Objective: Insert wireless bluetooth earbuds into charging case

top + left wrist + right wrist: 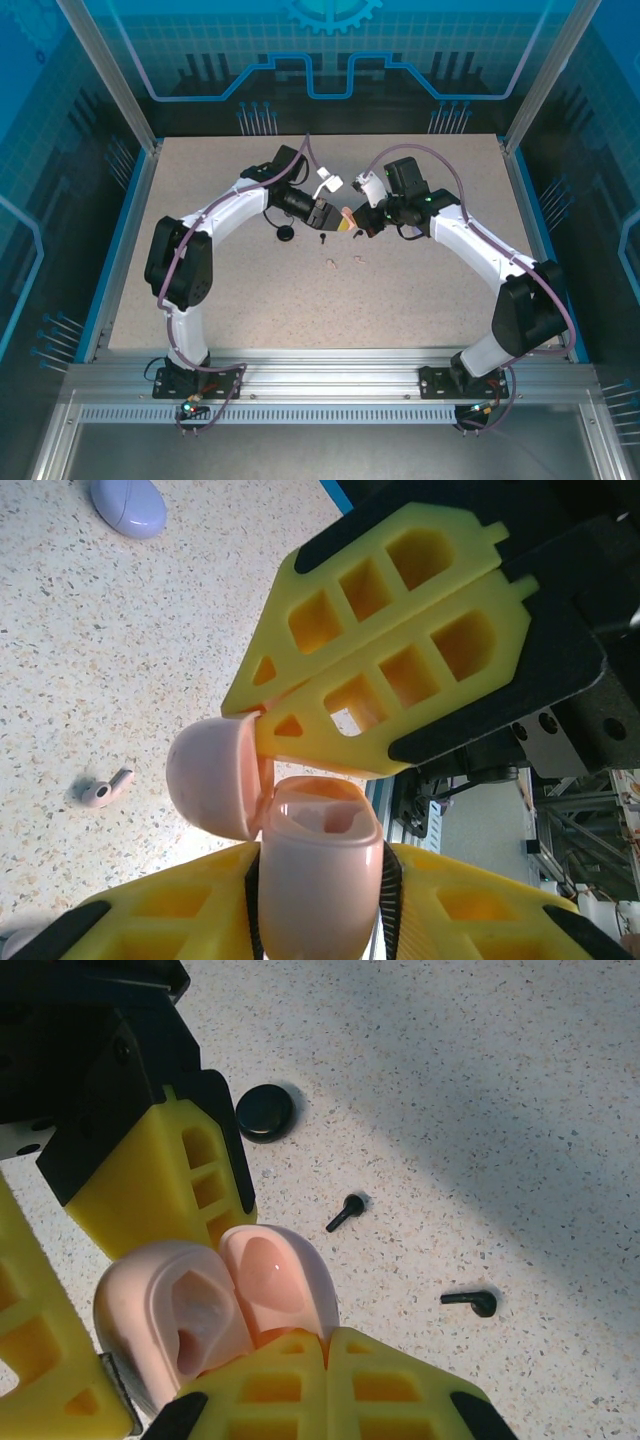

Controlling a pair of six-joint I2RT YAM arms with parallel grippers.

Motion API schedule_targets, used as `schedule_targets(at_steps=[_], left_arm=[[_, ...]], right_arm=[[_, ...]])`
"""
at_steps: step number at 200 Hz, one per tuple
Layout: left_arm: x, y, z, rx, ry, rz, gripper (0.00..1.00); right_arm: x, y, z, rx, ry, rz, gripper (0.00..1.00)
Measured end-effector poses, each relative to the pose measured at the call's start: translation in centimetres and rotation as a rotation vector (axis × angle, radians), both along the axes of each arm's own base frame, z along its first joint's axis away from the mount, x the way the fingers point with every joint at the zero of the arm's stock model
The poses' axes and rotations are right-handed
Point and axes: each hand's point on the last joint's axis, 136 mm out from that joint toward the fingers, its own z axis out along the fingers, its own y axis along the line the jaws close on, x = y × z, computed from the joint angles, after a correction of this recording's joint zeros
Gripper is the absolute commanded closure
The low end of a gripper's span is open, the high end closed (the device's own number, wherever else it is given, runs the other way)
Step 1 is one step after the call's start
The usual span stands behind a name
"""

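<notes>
Earbuds all loose on tabletop (420, 300): two pink earbuds (105, 788) lying flat, two black earbuds (346, 1212) (472, 1301) apart from each other, none seated.

Pink case (320, 910) is up off the surface, lid (212, 775) swung open, wells look empty. Left hand (320, 865) is clamped on the case body. Right hand (327, 1345) is nearly closed, tips pinching the lid.

Progress: one case opened, no insertions done. Black case (265, 1112) and lilac case (128, 505) lie closed.

Hands meet mid-tabletop, well off every edge. Buds sit just nearside, with open room there.
</notes>
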Motion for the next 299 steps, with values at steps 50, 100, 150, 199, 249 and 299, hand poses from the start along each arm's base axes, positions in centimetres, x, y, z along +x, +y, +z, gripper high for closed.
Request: schedule_targets(at_steps=[50, 100, 150, 199, 249, 299], left_arm=[[0.0, -0.2, -0.1, -0.001, 0.005, -0.005, 0.74], [0.1, -0.2, -0.1, -0.002, 0.005, -0.005, 0.88], [0.3, -0.3, 0.0, -0.011, -0.004, -0.002, 1.00], [-0.1, 0.3, -1.4, 0.003, -0.020, 0.058, 1.00], [-0.3, 2.2, -1.7, 0.002, -0.109, 0.201, 1.00], [-0.5, 4.8, 1.2, -0.030, -0.303, 0.387, 1.00]], right_arm=[[0.0, 0.0, 0.1, -0.001, -0.001, -0.002, 1.00], [0.0, -0.2, 0.1, -0.004, -0.003, -0.008, 1.00], [0.2, -0.7, 0.4, -0.014, -0.014, -0.044, 0.66], [0.6, -1.9, 2.7, 0.033, -0.039, -0.126, 0.46], [0.6, -4.1, 6.6, 0.158, -0.037, -0.259, 0.40], [-0.4, -4.1, 5.7, 0.176, 0.076, -0.329, 0.40]])
